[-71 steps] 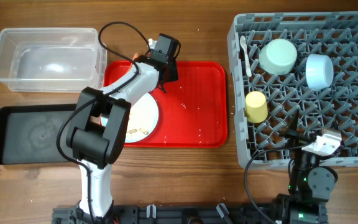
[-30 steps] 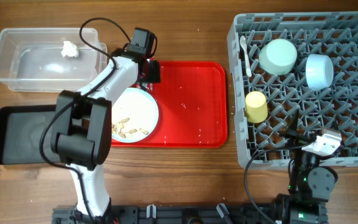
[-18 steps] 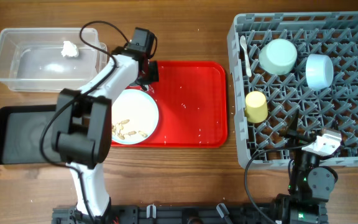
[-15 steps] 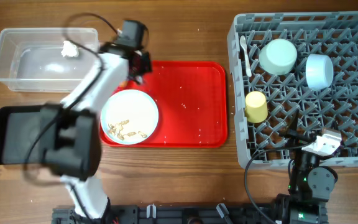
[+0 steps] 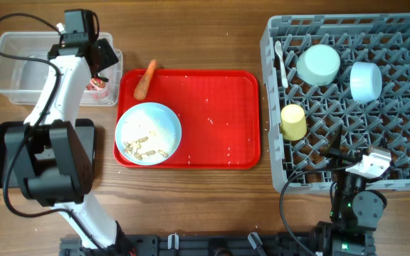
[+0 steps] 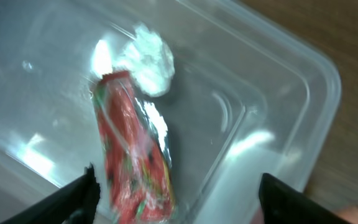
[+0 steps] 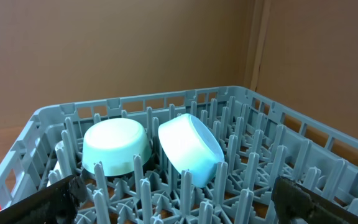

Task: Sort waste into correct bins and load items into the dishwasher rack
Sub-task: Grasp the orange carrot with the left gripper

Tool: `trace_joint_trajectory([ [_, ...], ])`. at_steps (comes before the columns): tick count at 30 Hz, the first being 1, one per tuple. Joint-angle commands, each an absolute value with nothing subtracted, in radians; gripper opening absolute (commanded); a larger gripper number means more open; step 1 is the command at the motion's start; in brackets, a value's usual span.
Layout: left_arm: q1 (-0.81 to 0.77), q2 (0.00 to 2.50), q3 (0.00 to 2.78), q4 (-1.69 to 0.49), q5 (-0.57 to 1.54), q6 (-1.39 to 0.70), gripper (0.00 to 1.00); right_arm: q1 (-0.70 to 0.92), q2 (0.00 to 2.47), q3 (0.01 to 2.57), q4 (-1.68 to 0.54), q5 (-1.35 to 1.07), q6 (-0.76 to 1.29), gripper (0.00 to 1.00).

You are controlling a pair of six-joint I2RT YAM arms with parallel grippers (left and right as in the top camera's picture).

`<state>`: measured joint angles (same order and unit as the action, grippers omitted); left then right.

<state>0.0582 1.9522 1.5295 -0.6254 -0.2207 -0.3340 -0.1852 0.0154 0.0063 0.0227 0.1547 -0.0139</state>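
Wood-grain bench (image 5: 212, 199), seen from overhead: the left arm is now stretched out over the clear tub (image 5: 20, 50), having been swung there from the upper-left corner of the red tray (image 5: 219, 121), where it was pictured half a second before. A red wrapper (image 5: 97, 85) is seen inside the tub's right end, just below the left gripper (image 5: 100, 67); it was not in the tub in the preceding frames. The carrot (image 5: 144, 78), previously hidden by the arm, is uncovered across the red tray's upper-left rim. The plate (image 5: 159, 117) with its food scraps (image 5: 144, 148) is left on that tray, and the black tray (image 5: 6, 153) is bare. Two bowls (image 5: 319, 64), a yellow cup (image 5: 293, 121) and a spoon (image 5: 279, 57) are already stood in the rack (image 5: 404, 43).

From the left wrist, the wrapper is shown lying on the tub floor just beside the tissue, with the gripper's fingers held wide apart and nothing clamped. The drop is judged complete; carrot and scraps are left to be sorted, the plate to be racked.

From the right wrist, the right gripper (image 7: 179, 199) is shown parked low at the rack's edge, fingers spread and empty, pointed toward the bowls.
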Motion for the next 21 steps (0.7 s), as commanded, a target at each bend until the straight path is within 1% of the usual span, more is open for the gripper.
trace_joint_trajectory([
  [1,-0.041,1.865,1.548,-0.727,-0.075,-0.314,0.71,-0.189,0.005,0.005,0.024,0.165,-0.026,1.0],
  [2,-0.07,1.865,1.548,-0.752,-0.076,-0.311,0.7,-0.189,0.005,0.005,0.024,0.165,-0.026,1.0],
  [3,-0.116,1.875,1.537,-0.769,-0.079,-0.263,0.62,-0.189,0.005,0.005,0.024,0.165,-0.026,1.0],
  [5,-0.17,1.897,1.507,-0.759,-0.089,-0.208,0.57,-0.189,0.005,0.005,0.024,0.165,-0.026,1.0],
  [8,-0.22,1.95,1.463,-0.73,-0.201,-0.21,0.58,-0.189,0.005,0.005,0.024,0.165,-0.026,1.0],
  [9,-0.221,1.963,1.459,-0.73,-0.219,-0.218,0.6,-0.189,0.005,0.005,0.024,0.165,-0.026,1.0],
  [11,-0.219,1.983,1.459,-0.73,-0.221,-0.218,0.6,-0.189,0.005,0.005,0.024,0.165,-0.026,1.0],
  [14,-0.197,2.012,1.458,-0.707,-0.282,-0.216,0.61,-0.189,0.005,0.005,0.024,0.165,-0.025,0.99],
  [17,-0.168,2.062,1.458,-0.671,-0.237,-0.191,0.61,-0.189,0.005,0.005,0.024,0.165,-0.026,1.0],
  [19,-0.157,2.096,1.458,-0.653,-0.161,-0.124,0.61,-0.189,0.005,0.005,0.024,0.165,-0.026,1.0],
  [21,-0.157,2.117,1.459,-0.645,-0.146,-0.081,0.59,-0.189,0.005,0.005,0.024,0.165,-0.026,1.0],
])
